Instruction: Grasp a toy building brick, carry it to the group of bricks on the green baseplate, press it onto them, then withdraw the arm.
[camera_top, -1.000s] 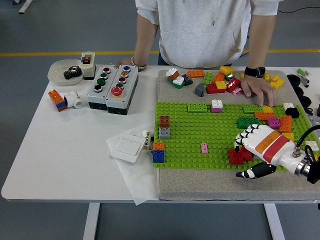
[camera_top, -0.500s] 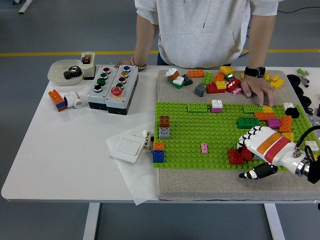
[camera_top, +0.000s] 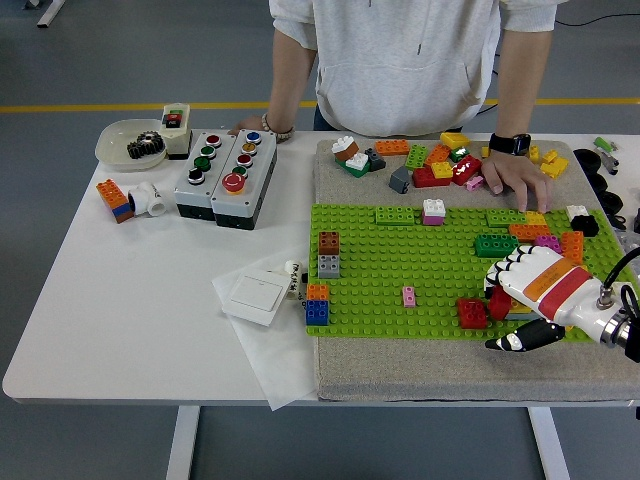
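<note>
Right hand (camera_top: 525, 290) is low over the right end of the green baseplate (camera_top: 400, 262), fingers curled around a small red brick (camera_top: 499, 302), thumb sticking out over the grey mat. Just left of it a second red brick (camera_top: 471, 313) sits on the plate, looks like the two are nearly touching but can't say for sure.

Going by size: white desk (camera_top: 150, 300) carries everything. A person (camera_top: 415, 60) in a grey hoodie stands at the far side, one hand (camera_top: 517, 178) flat on the grey mat (camera_top: 420, 370) by the loose brick pile (camera_top: 435, 160), other hand behind the button boxes. Baseplate lies on that mat. Two grey button boxes (camera_top: 225, 178) sit on the left part of the desk, a white bowl (camera_top: 125, 145) with a black gear beside them. White switch plate (camera_top: 250, 293) lies on a paper sheet near the plate's left edge. Small stuff on the plate: brown-grey stack (camera_top: 328, 253), orange-blue stack (camera_top: 317, 304), pink brick (camera_top: 408, 295).
</note>
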